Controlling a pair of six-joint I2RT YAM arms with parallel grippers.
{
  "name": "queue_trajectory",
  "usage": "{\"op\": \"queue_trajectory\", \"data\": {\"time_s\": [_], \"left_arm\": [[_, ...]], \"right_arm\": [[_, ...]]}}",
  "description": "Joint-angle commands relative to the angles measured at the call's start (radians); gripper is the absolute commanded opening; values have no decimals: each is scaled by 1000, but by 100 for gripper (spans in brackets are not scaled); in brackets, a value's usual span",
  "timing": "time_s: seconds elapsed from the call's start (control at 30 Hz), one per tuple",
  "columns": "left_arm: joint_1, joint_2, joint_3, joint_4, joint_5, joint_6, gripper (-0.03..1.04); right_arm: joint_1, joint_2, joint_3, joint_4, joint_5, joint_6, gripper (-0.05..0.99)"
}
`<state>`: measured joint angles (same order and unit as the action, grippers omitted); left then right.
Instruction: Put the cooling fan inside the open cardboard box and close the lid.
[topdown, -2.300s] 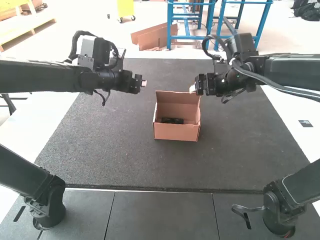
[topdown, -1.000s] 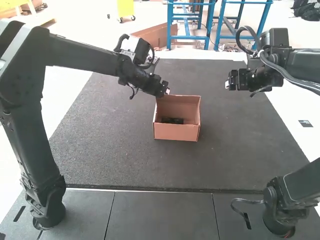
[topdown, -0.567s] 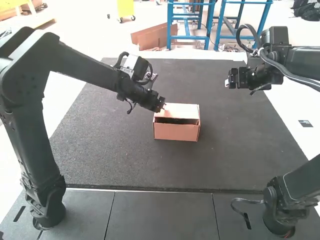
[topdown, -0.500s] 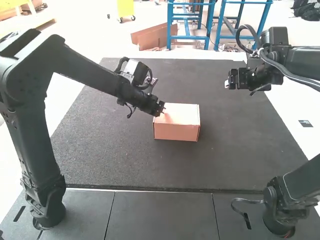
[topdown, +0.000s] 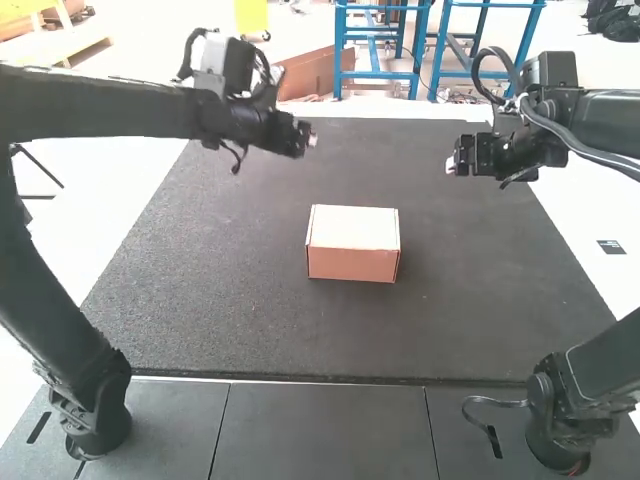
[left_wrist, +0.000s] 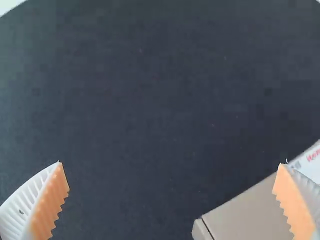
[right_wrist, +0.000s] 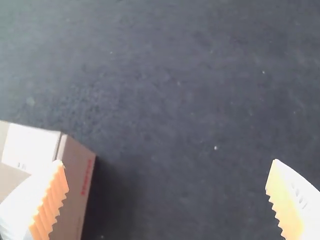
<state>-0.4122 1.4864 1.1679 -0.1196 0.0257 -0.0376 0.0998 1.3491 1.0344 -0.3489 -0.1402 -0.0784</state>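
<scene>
Box (topdown: 353, 265) sits in the middle of the black mat (topdown: 200, 270), flat on its bottom. It is brown cardboard. Its lid (topdown: 354, 228) is down and lies flat across the top, so the box is shut. I look down from the high view and use the box as the middle of a clock.

The left gripper (topdown: 305, 139) hangs at about 11 o'clock from the box, up in the air over the far part of the mat. It is well apart from the box. Its arm comes in long and straight from 9 o'clock. In the left wrist view I see its white ribbed fingers (left_wrist: 20, 212) with orange pads (left_wrist: 287, 200). The jaws are wide open with bare mat between them. A corner of the box peeks in next to one pad.

The right gripper (topdown: 452, 162) hangs at about 2 o'clock from the box, also up in the air and well apart from it. Its arm comes in from 3 o'clock. In the right wrist view its jaws are wide open too, with mat between them. The box shows beside one orange pad there, with its pale top and one brown side.
</scene>
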Motion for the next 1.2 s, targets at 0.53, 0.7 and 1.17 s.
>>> {"op": "queue_trajectory", "data": {"time_s": [0.53,0.7,1.17], "left_arm": [[10,-529,-458,502,-153,30,96],[15,-670,-625,574,-245,31,96],[15,-1028,-961,511,-244,30,96]], "right_arm": [[-6,-340,-154,355,-56,-181,92],[-11,-533,-379,579,7,-127,92],[14,-920,-826,780,169,-15,91]]}}
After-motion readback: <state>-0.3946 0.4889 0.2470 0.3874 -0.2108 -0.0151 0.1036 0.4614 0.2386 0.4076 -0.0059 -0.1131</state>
